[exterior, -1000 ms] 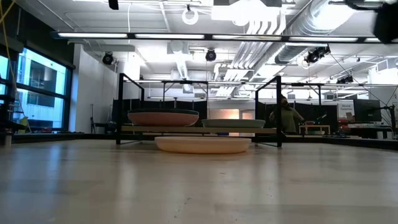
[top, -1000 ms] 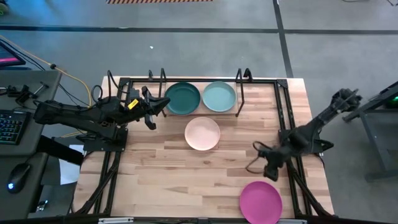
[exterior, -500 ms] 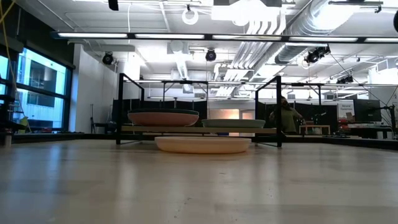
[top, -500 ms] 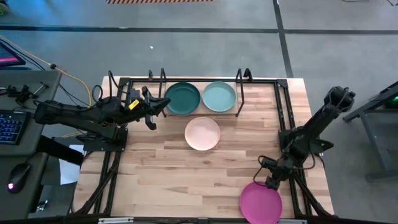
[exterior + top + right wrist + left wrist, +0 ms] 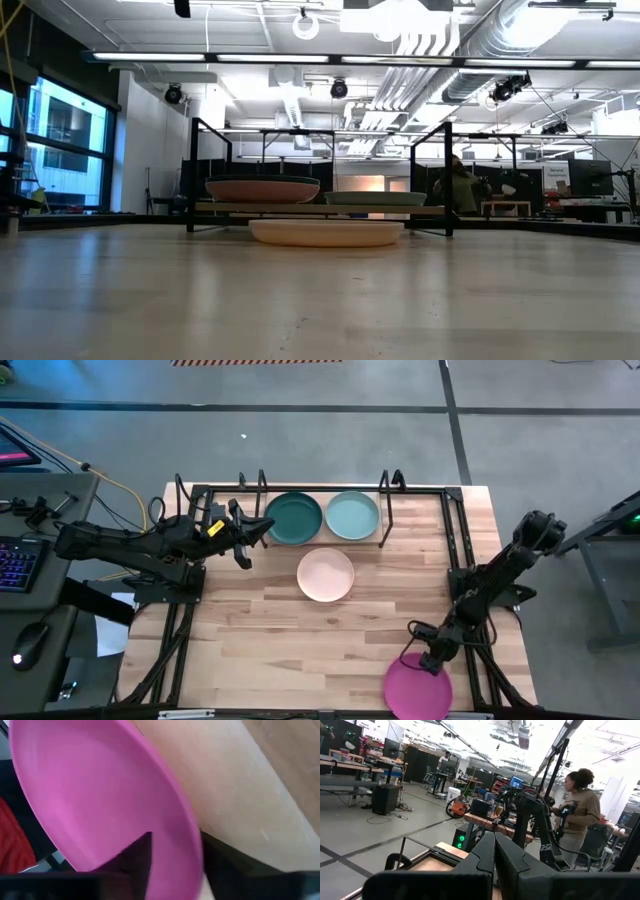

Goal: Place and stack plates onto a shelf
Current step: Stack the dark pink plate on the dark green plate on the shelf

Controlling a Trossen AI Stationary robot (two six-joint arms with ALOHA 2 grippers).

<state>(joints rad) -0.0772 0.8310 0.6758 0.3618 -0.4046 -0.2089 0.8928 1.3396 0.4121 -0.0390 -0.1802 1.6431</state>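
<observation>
Claw (image 5: 430, 662) astride magenta plate (image 5: 417, 692) rim — right arm.

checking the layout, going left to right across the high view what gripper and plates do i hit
left gripper → dark green plate → light pink plate → pale teal plate → magenta plate, with the right gripper at its rim

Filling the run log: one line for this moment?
right tool straddling magenta plate rim, open | left tool shut, beside shelf | dark green plate, teal plate shelved
</observation>
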